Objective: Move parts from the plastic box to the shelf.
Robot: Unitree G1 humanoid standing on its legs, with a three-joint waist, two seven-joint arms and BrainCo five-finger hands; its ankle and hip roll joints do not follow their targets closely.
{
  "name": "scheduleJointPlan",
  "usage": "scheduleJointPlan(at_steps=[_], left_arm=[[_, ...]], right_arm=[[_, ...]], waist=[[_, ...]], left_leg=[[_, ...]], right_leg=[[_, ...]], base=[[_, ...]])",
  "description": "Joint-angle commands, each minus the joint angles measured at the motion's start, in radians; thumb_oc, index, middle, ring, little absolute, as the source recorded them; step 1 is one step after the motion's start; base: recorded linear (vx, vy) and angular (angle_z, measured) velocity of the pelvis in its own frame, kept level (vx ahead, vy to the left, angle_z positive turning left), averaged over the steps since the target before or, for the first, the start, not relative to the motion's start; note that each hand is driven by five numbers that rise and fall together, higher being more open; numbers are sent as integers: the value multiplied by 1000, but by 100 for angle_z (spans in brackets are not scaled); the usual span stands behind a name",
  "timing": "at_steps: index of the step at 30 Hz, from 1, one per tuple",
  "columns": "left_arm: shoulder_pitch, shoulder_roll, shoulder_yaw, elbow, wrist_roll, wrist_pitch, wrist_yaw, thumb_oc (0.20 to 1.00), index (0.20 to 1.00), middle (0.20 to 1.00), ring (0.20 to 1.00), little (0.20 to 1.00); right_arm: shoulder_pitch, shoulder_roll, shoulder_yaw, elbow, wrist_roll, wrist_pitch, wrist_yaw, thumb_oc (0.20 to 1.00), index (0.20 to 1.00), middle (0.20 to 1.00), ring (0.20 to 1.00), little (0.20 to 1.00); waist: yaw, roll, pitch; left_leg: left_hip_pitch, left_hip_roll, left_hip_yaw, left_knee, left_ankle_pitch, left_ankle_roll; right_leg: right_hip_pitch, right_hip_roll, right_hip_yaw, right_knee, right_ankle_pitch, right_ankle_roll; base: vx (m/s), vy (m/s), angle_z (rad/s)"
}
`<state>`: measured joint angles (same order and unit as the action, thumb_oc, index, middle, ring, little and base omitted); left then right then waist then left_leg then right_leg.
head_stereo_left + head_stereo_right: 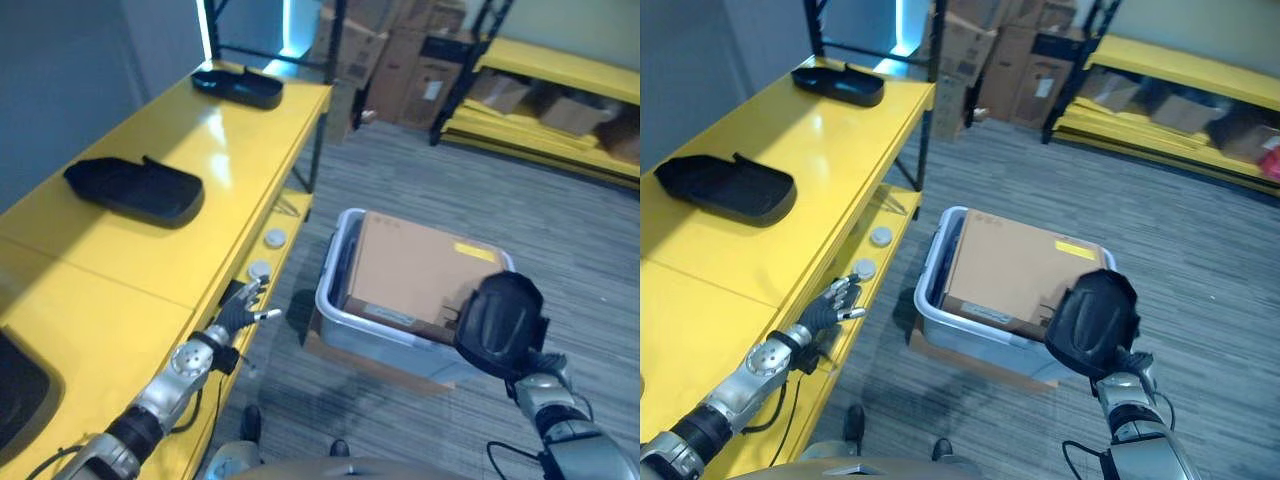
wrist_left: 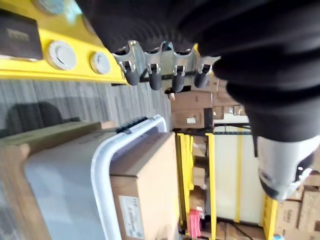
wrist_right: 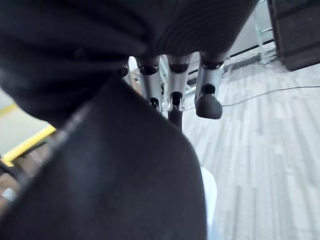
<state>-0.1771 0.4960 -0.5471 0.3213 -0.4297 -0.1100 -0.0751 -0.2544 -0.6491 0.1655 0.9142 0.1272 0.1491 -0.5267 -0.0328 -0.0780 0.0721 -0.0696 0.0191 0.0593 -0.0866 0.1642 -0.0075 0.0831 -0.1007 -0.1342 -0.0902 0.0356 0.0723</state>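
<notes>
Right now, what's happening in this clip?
The robot is moving dark parts from a grey plastic box on the floor to a yellow shelf. Its right hand holds a black part above the box, over the cardboard box sitting in it. The left hand hangs open and empty at the shelf's front edge. Three black parts already lie on the shelf top.

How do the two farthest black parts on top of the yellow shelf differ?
The near part looks larger and lies toward the shelf's wall side; the far part looks smaller and sits at the shelf's far end by the upright post. The near one has a tab rising from its rim. Both are black, shallow, tray-like mouldings, lying flat.
</notes>
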Motion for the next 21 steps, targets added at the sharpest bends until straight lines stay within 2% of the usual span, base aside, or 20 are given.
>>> scheduleJointPlan(at_steps=[1,3,4,5,6,7,8,12,14,21], left_arm=[[-109,-60,-12,66,-97,105,-53,1000,1000,1000,1000,1000],[-157,-90,-12,1,-203,212,-81,1000,1000,1000,1000,1000],[-169,-93,-9,-22,-223,236,-89,1000,1000,1000,1000,1000],[-192,-98,-4,-76,-269,304,-80,1000,1000,1000,1000,1000],[-199,-99,-2,-90,-282,323,-79,1000,1000,1000,1000,1000],[-209,-105,7,-117,-349,376,-73,1000,1000,1000,1000,1000],[-216,-114,14,-130,-387,401,-72,1000,1000,1000,1000,1000],[-239,-143,20,-130,-479,402,-54,1000,1000,1000,1000,1000],[-263,-169,33,-123,-516,380,-39,1000,1000,1000,1000,1000],[-295,-221,32,-115,-553,408,22,1000,1000,1000,1000,1000]], right_arm=[[-151,-139,38,-76,-168,-85,-78,200,200,200,200,200],[-148,-204,30,-275,-323,-81,-58,200,200,200,200,200],[-140,-220,28,-323,-359,-91,-59,200,200,200,200,200],[-138,-270,22,-438,-437,-93,-35,200,200,200,200,200],[-135,-283,18,-462,-468,-117,-35,200,200,200,200,200],[-137,-328,14,-574,-518,-138,-7,200,200,200,200,200],[-142,-343,13,-623,-531,-165,9,200,200,200,200,200],[-190,-361,38,-693,-551,-208,29,200,200,200,200,200],[-224,-359,60,-735,-539,-241,42,200,200,200,200,200],[-305,-293,135,-755,-514,-286,70,200,200,200,200,200]], waist=[[36,47,5],[-1,48,-10],[-10,49,-13],[-27,49,-22],[-32,50,-24],[-50,49,-32],[-57,49,-36],[-69,48,-42],[-74,47,-47],[-67,51,-49]], left_leg=[[97,22,13,23,-137,-17],[113,24,28,14,-139,-16],[117,25,32,12,-140,-16],[123,25,37,8,-143,-15],[125,25,39,7,-144,-15],[132,25,44,4,-148,-15],[136,26,47,3,-151,-15],[142,27,58,1,-155,-14],[147,26,67,-1,-160,-12],[150,27,62,-1,-165,-13]], right_leg=[[-64,-15,3,7,78,45],[-58,-6,18,7,72,47],[-57,-5,20,7,69,48],[-52,1,25,6,64,48],[-51,2,26,6,61,48],[-47,5,30,4,56,50],[-45,8,31,3,52,51],[-42,13,31,3,45,50],[-39,18,26,3,39,48],[-31,20,19,3,28,47]], base=[[-57,22,-44],[-55,32,-34],[-43,32,-16],[-31,20,-12],[-37,27,-19],[-34,20,-14],[-29,17,-3],[-17,7,-7],[-15,1,-4],[-11,3,-8]])
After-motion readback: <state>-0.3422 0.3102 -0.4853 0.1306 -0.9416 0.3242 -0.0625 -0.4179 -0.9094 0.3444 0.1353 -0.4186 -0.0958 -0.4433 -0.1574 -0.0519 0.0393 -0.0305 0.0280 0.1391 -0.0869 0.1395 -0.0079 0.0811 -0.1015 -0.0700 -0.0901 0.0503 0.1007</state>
